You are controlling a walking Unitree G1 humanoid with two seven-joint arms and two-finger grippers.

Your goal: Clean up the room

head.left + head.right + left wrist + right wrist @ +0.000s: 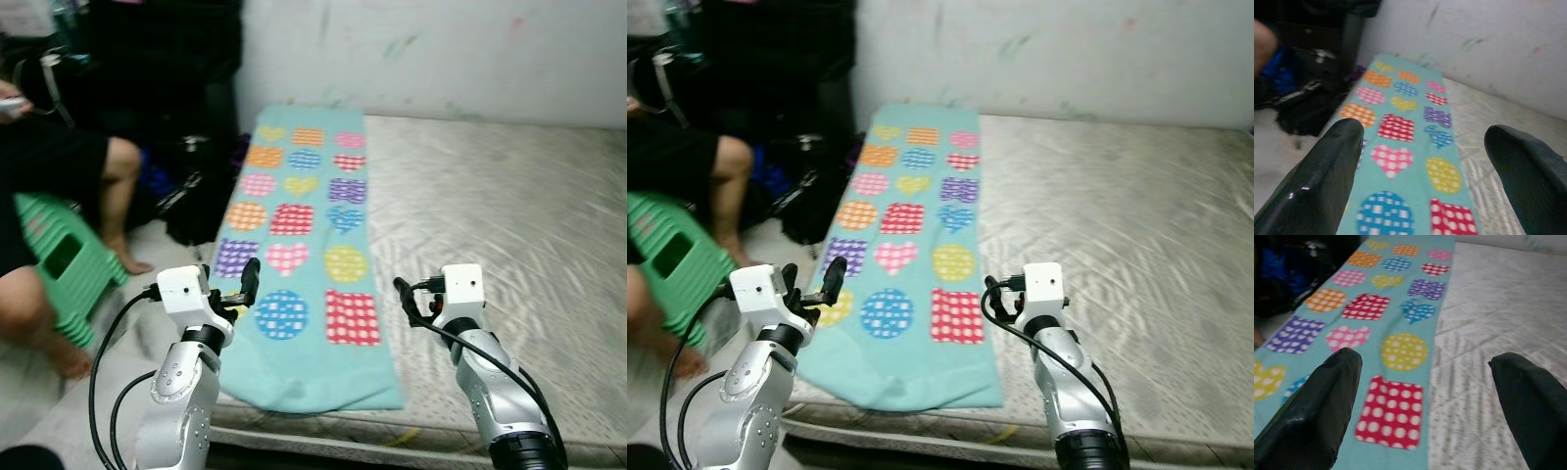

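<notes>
A long teal blanket (pixel 304 235) printed with colourful dotted hearts, circles and squares lies flat along the left side of a bare grey mattress (pixel 509 215). My left gripper (pixel 242 287) hovers open over the blanket's near left edge, with nothing between its fingers (pixel 1327 166). My right gripper (pixel 405 300) is open too and holds nothing, just right of the blanket's near right edge, above the mattress. The right wrist view looks along the blanket (pixel 1386 318) and the mattress seam beside it.
A person sits at the left on a green plastic stool (pixel 64 259), bare legs and feet on the floor. A black bag (pixel 191 201) lies on the floor against the mattress's left side. A white wall (pixel 441 49) runs behind the mattress.
</notes>
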